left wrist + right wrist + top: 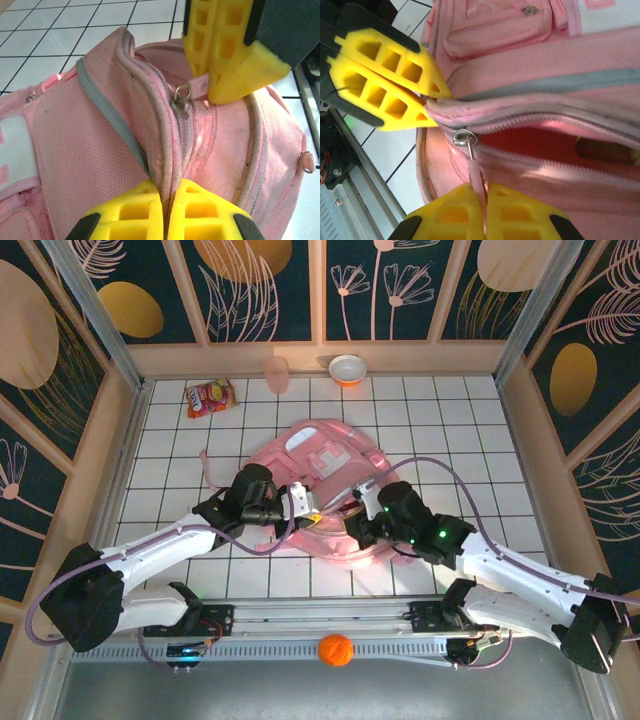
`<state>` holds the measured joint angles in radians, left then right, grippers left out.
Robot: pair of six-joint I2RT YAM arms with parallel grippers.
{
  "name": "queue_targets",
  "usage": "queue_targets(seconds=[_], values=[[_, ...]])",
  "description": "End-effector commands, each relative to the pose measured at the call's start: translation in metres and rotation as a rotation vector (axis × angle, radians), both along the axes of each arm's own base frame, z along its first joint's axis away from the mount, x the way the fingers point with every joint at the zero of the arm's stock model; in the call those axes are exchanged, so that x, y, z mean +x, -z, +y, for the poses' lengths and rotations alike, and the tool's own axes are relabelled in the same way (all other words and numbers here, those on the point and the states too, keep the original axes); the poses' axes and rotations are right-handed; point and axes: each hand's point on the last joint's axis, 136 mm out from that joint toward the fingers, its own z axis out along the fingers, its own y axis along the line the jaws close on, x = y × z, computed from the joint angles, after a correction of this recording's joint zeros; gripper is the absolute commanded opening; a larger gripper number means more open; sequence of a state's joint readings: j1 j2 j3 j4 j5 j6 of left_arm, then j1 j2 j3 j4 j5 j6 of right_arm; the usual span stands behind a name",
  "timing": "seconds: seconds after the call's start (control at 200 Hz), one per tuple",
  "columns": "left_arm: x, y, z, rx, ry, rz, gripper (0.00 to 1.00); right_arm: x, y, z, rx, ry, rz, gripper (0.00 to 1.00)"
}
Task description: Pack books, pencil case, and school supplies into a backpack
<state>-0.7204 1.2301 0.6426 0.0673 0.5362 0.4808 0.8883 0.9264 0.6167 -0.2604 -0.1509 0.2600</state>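
The pink backpack (330, 455) lies flat in the middle of the tiled table. My left gripper (167, 187) is shut on a fold of fabric beside the backpack's (75, 140) zip seam. My right gripper (485, 187) is shut on the pink zipper pull (477, 172), which hangs from the metal slider (462, 137). Both grippers meet at the bag's near edge, the left gripper (312, 512) beside the right gripper (352, 512). The zip is partly open on a red interior (540, 140) with a brownish shape (605, 150) inside. Books, pencil case and school supplies are out of view.
At the back of the table lie a red-orange snack packet (210, 397), a pink cup (277, 373) and a white and orange bowl (347, 369). An orange ball (336, 650) rests on the front rail. Wooden walls enclose the table on three sides.
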Motion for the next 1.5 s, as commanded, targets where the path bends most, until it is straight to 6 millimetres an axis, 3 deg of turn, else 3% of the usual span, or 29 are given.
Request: queue_targets(seconds=[0.0, 0.205, 0.445, 0.601, 0.731, 0.756, 0.826, 0.911, 1.006, 1.156, 1.246, 1.306, 1.491], values=[[0.008, 0.013, 0.016, 0.069, -0.09, 0.033, 0.0, 0.015, 0.007, -0.029, -0.09, 0.121, 0.01, 0.0], [0.014, 0.022, 0.026, 0.118, -0.142, 0.025, 0.0, 0.006, 0.014, -0.027, -0.102, 0.096, 0.081, 0.0], [0.006, 0.027, 0.041, 0.17, -0.09, -0.036, 0.0, 0.03, 0.002, -0.051, -0.063, 0.241, 0.063, 0.0], [-0.001, 0.033, 0.046, 0.211, -0.039, -0.044, 0.0, 0.023, 0.014, -0.044, -0.043, 0.186, 0.114, 0.0], [-0.004, 0.026, 0.042, 0.171, -0.044, -0.015, 0.0, 0.015, 0.024, -0.037, -0.032, 0.152, 0.15, 0.0], [-0.001, 0.022, 0.041, 0.148, -0.076, 0.003, 0.05, 0.014, 0.024, -0.036, -0.026, 0.149, 0.149, 0.0], [0.02, 0.001, 0.04, 0.041, -0.269, 0.085, 0.37, 0.011, 0.025, -0.031, -0.013, 0.136, 0.154, 0.0], [0.03, -0.015, 0.041, -0.051, -0.41, 0.203, 0.5, 0.008, 0.03, -0.027, -0.017, 0.135, 0.175, 0.0], [0.034, -0.02, 0.051, -0.163, -0.578, 0.342, 0.67, 0.007, 0.039, -0.027, -0.043, 0.153, 0.207, 0.0], [0.052, -0.012, 0.093, -0.36, -0.932, 0.48, 0.73, 0.005, 0.044, -0.02, -0.056, 0.14, 0.212, 0.0], [0.063, 0.007, 0.137, -0.425, -1.254, 0.606, 0.6, 0.003, 0.04, -0.011, -0.017, 0.12, 0.192, 0.0], [0.062, 0.029, 0.158, -0.399, -1.405, 0.715, 0.59, 0.002, 0.038, -0.009, 0.002, 0.126, 0.183, 0.0], [0.073, 0.056, 0.142, -0.387, -1.392, 0.831, 0.6, -0.013, 0.038, 0.003, 0.04, 0.069, 0.21, 0.0]])
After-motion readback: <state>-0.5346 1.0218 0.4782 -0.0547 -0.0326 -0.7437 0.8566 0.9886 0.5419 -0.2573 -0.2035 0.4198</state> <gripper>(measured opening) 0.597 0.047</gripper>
